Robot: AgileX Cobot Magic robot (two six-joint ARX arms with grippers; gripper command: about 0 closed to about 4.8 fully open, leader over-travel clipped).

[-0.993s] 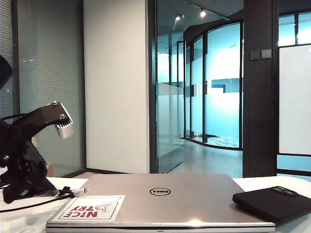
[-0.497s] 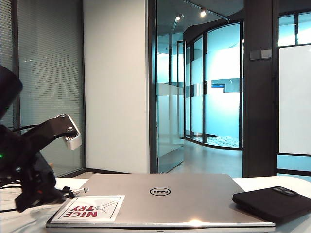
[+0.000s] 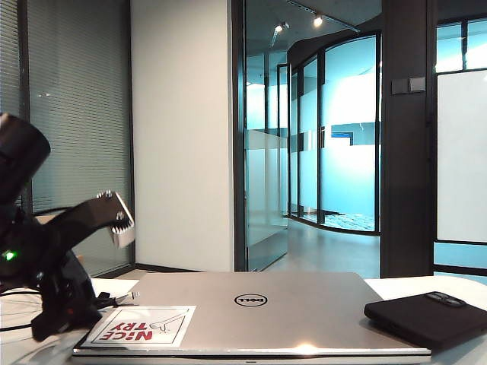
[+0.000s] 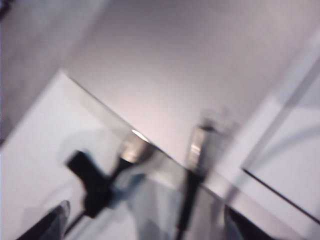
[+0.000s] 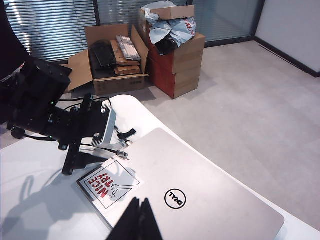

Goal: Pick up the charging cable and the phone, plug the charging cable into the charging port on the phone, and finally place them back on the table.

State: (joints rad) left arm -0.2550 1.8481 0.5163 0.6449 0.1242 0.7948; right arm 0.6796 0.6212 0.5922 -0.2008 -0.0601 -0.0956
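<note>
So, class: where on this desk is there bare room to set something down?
Most of the laptop lid is bare beyond its sticker. White table lies bare beside the sticker corner. Crowded: charging cable under the open left gripper. The shut right gripper hovers above.

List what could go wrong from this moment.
1. The open left gripper is beside the silver Dell laptop; it might catch the lid corner instead of the thin black charging cable's silver plug.
2. The left wrist view is blurred, so aiming at the plug could be off.
3. The matte black phone overhangs the laptop's edge, so a nudge could slide it.
</note>
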